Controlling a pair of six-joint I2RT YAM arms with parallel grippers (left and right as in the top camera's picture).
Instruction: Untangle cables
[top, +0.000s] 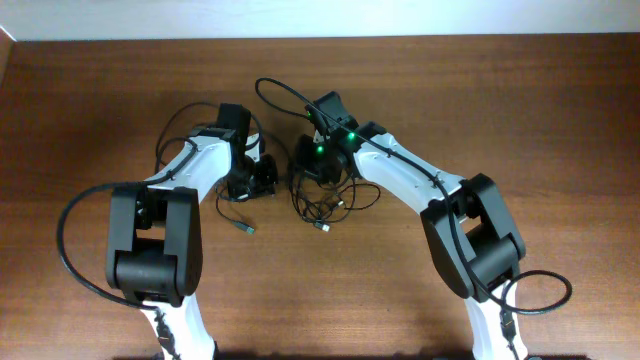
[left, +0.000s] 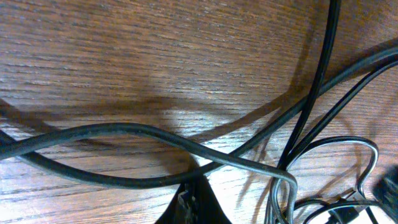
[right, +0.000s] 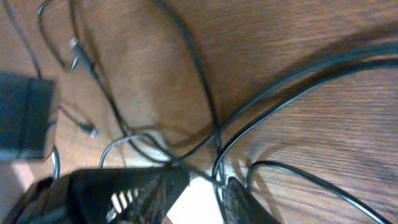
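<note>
Right pincer (right: 205, 188) stands apart astride a strand of the cables (top: 330, 203), left pincer (top: 252, 183) is shut; separation judged in hand, next needing closure and outward pull.

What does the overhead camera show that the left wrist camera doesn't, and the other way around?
Only overhead: both robot arms, the left arm and the right arm, meeting over the whole tangle. It also shows a loose plug end lying near the left arm and green lights on the right arm.
Only left wrist: a close look at how single strands cross, with a thick strand arching over the wood and thinner loops bunched at lower right.
Both: the black cables on the brown wooden table.
</note>
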